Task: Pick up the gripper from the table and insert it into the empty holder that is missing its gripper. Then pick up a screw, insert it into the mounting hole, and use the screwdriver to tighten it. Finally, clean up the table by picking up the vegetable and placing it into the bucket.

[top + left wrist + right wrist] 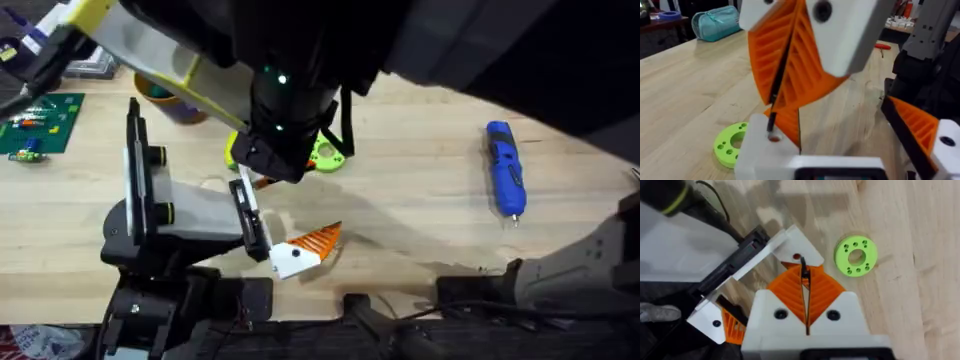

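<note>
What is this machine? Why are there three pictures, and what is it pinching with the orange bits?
It is a robot with two arms at a wooden table. One picture looks down from a camera above. The other two come from small cameras on the arms' wrists, so things look very close.

The right gripper is the robot's hand: two white fingers with orange ribbed pads. It pinches a thin black rod, maybe a screw, just above a white holder.

An orange-and-white spare finger sits at the holder's end. A green ring and a blue screwdriver lie on the table.
</note>
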Robot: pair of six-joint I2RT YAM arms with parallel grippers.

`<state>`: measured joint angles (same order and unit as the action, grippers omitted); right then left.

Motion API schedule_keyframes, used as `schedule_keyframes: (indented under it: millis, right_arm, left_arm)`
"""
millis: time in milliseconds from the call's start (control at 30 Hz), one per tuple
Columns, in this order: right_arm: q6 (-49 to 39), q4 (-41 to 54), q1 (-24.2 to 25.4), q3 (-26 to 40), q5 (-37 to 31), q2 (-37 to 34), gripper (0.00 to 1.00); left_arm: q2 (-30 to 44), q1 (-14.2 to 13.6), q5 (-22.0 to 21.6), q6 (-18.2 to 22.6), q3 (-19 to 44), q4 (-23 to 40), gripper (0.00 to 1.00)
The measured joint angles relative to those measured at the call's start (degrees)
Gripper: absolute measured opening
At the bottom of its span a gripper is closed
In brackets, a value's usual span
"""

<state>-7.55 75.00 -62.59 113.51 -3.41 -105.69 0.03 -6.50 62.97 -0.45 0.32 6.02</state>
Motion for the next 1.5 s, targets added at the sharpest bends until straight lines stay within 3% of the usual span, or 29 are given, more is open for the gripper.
schedule_keyframes:
  millis: [1500]
  right_arm:
    - [0.0,0.0,0.0,0.0,2.9,-0.2,0.009]
  left_arm:
    - [0.0,0.0,0.0,0.0,0.0,0.0,0.986]
